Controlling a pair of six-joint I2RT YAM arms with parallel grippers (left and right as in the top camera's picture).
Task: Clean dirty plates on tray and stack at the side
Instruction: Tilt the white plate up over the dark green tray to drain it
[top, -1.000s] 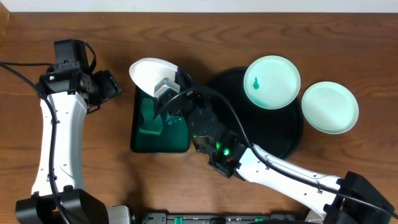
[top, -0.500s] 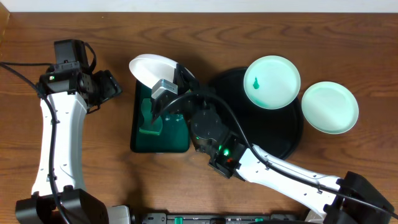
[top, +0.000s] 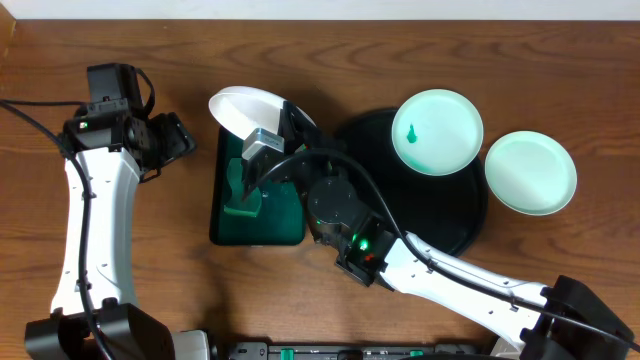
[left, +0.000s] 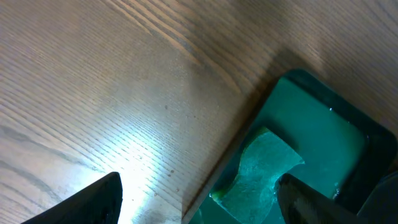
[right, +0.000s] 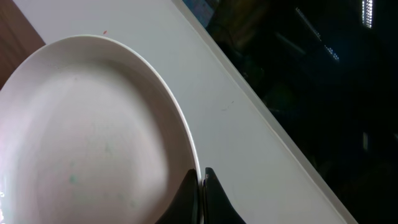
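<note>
Small round white plate (top: 243, 110) pinched at its rim by the right gripper (right: 200, 175).
It hangs tilted over the dark green rectangular tray (top: 222, 228) holding a green sponge (left: 258, 171). The right arm hides part of this tray. The left gripper (top: 183, 140) is spread wide beside it. A smeared second plate (top: 445, 130) lies on the large glossy black round tray (top: 440, 215), and a third plate (top: 530, 172) lies just beside it.

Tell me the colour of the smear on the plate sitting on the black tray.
Green; the smear on that plate shows best in the overhead view.
</note>
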